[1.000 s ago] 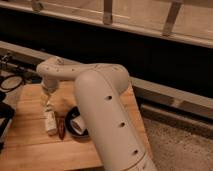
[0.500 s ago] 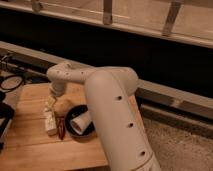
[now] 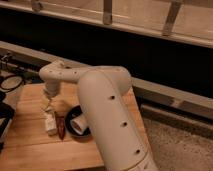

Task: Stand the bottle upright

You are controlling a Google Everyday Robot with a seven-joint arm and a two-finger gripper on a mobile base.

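Reaching down-left, bent arm (image 3: pixel 100 95) sets hand (image 3: pixel 48 106) just above lying bottle (image 3: pixel 50 123); grip state unclear.

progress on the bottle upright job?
Done: nothing yet; the bottle lies flat on the wooden table, beside the dark-red object and the black bowl. In hand: the end effector hangs just above the bottle's far end. Left: grasp it, tip it up, let go.
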